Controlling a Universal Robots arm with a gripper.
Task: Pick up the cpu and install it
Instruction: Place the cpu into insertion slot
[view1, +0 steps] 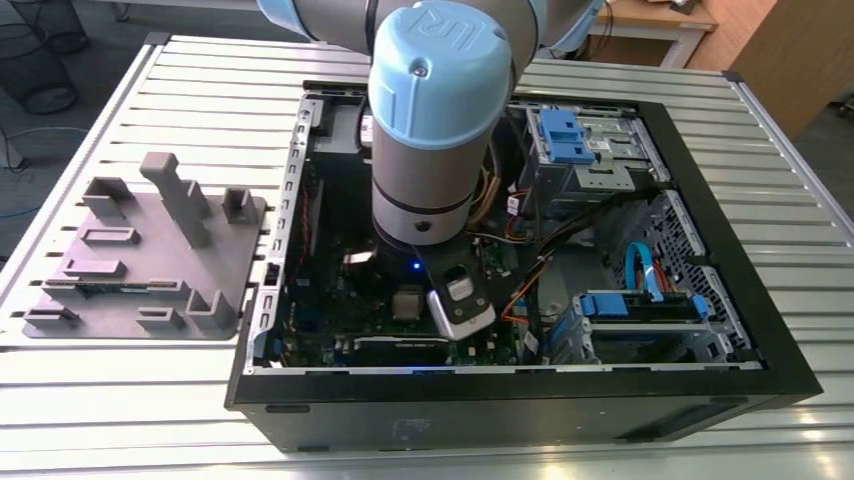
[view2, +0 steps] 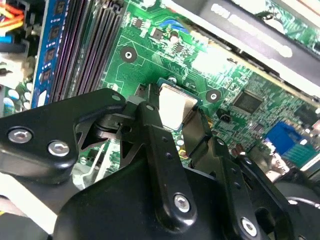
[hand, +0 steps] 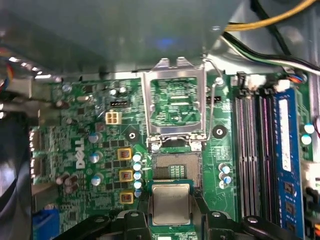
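— Slatted table (view1: 200, 90), open case (view1: 534, 412): where do we see the cpu (hand: 171, 204)?
— We see the gripper (hand: 171, 216) pinching it (by two edges) over the motherboard (hand: 100, 131), beside the open socket (hand: 176, 169)

White logo print on motherboard (hand: 80, 159); raised letters on arm's blue cap (view1: 447, 35); small print unreadable.
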